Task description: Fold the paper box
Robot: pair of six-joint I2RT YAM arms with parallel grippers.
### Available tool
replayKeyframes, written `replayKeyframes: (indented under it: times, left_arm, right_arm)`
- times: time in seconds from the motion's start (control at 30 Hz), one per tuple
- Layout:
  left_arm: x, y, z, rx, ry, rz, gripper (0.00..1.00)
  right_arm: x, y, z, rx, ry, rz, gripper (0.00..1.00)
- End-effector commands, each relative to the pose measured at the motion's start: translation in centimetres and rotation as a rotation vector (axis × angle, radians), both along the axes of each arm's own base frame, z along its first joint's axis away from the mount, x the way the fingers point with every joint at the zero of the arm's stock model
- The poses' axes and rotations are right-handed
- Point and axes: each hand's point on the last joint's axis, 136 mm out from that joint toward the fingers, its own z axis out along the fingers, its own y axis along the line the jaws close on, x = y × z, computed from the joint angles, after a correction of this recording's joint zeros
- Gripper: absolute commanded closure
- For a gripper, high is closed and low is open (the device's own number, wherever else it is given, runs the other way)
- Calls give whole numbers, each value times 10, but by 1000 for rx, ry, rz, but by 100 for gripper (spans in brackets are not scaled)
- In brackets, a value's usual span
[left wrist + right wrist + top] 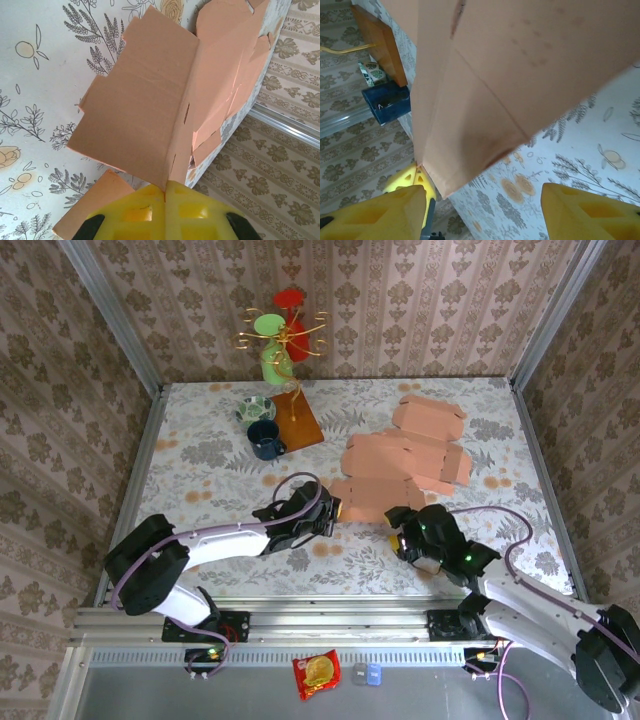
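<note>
Both fingers of the yellow left gripper (165, 194) pinch a raised crease of the single salmon-pink paper box (400, 465). The yellow right gripper (490, 212) gapes wide just short of one flap. The box lies centre-right in the top view, its long axis running lower-left to upper-right.

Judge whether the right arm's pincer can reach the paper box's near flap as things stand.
Probably yes: the right pincer stands open, with a flap of the paper box just ahead of its gap and nothing between them.
</note>
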Motion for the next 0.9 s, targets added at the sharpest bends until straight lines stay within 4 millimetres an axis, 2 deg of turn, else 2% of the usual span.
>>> replayKeyframes:
  times: [0.0, 0.17, 0.6, 0.87]
  left_arm:
    - [4, -3, 16, -22, -17, -13, 100]
    - [5, -3, 17, -28, -16, -19, 100]
    - [6, -7, 17, -43, -11, -24, 100]
    - [6, -9, 19, -49, -10, -28, 100]
  right_arm:
    - [23, 2, 22, 31, -89, -71, 40]
    - [31, 8, 27, 34, -104, -78, 46]
    - [41, 7, 30, 37, -115, -121, 66]
    - [50, 9, 37, 39, -123, -135, 71]
